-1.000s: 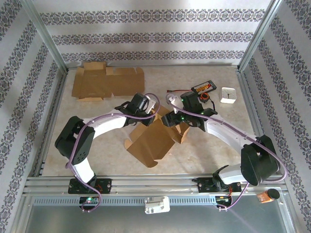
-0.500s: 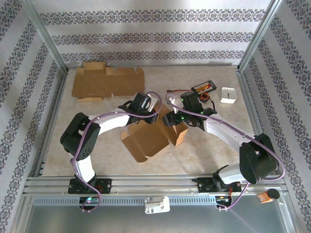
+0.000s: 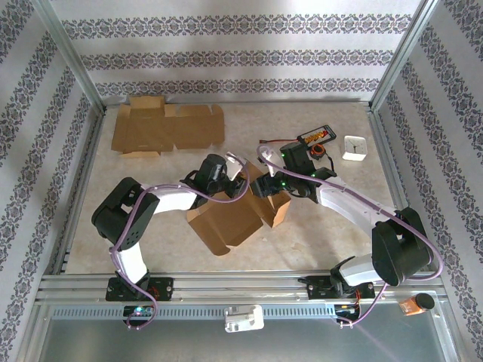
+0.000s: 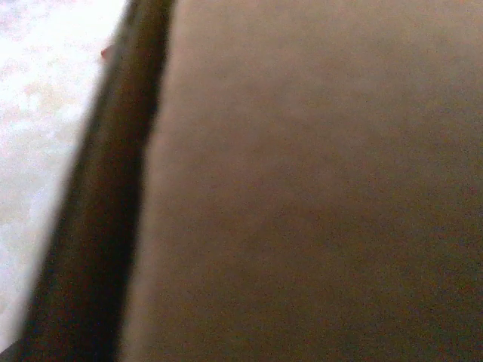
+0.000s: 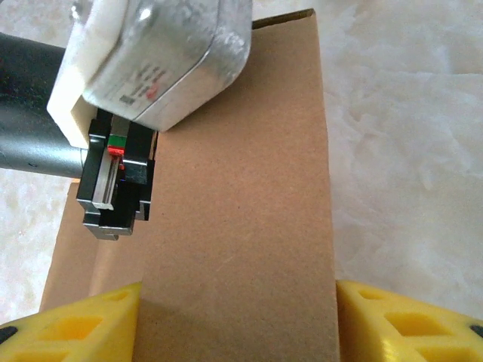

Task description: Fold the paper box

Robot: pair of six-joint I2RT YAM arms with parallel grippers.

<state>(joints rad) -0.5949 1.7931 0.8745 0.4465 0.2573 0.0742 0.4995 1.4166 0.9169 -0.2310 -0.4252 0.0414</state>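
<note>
My right gripper (image 5: 237,296) is pinching a panel of the paper box (image 3: 226,219) mid-desk (image 3: 339,237), with a yellow finger against each edge. My left gripper (image 3: 241,178) is right up against the cardboard, too blurry to tell whether it's spread or closed.

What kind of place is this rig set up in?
Probably a lab data-collection cell, not a home: aluminium frame posts, printed wallpaper panels as backdrop, and a marble-look table with a spare flat cardboard blank.

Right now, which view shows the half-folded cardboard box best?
Top external: the cardboard box shows almost whole, flaps included. Right wrist shows one panel between yellow fingers; left wrist, a blurred brown surface.
</note>
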